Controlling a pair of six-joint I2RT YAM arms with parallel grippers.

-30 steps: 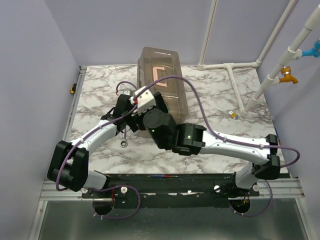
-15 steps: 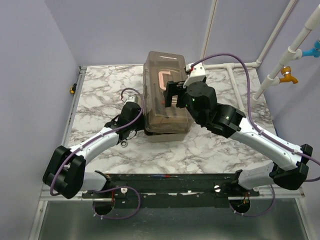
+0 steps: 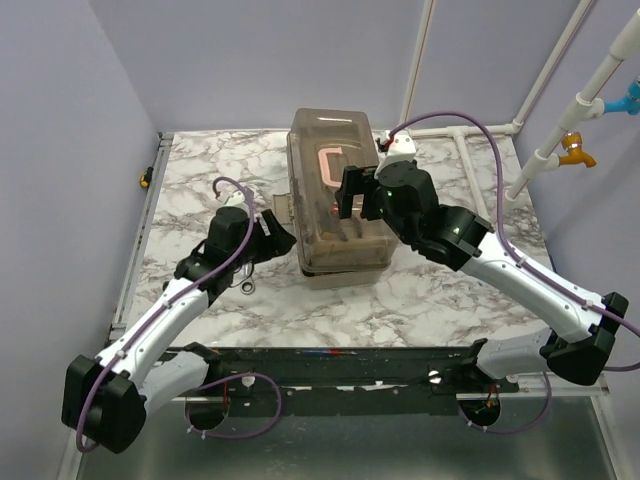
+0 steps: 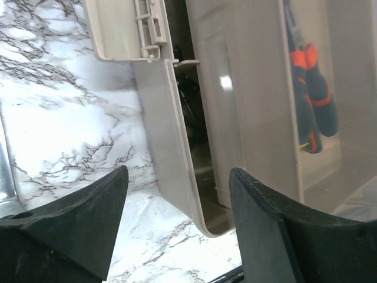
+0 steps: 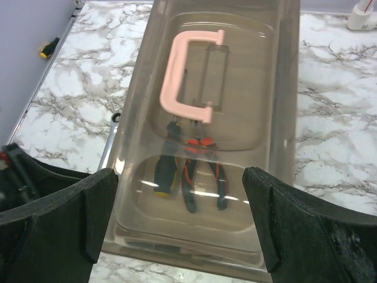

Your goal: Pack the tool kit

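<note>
Your left gripper (image 3: 277, 228) sits just beside the left wall of the large beige-grey plastic toolbox (image 3: 335, 250) at mid-table. Your right gripper (image 3: 352, 195) hovers over its smoky lid (image 3: 325, 135).

Left wrist: fingers spread wide, empty, the box's edge ahead.

Right wrist: wide, empty, above the pink handle (image 5: 187, 76) and orange-handled pliers (image 5: 203, 171).

The toolbox (image 3: 340, 250) was set on the marbled desk (image 3: 200, 170); a wrench (image 3: 246, 288) was laid near it.
</note>
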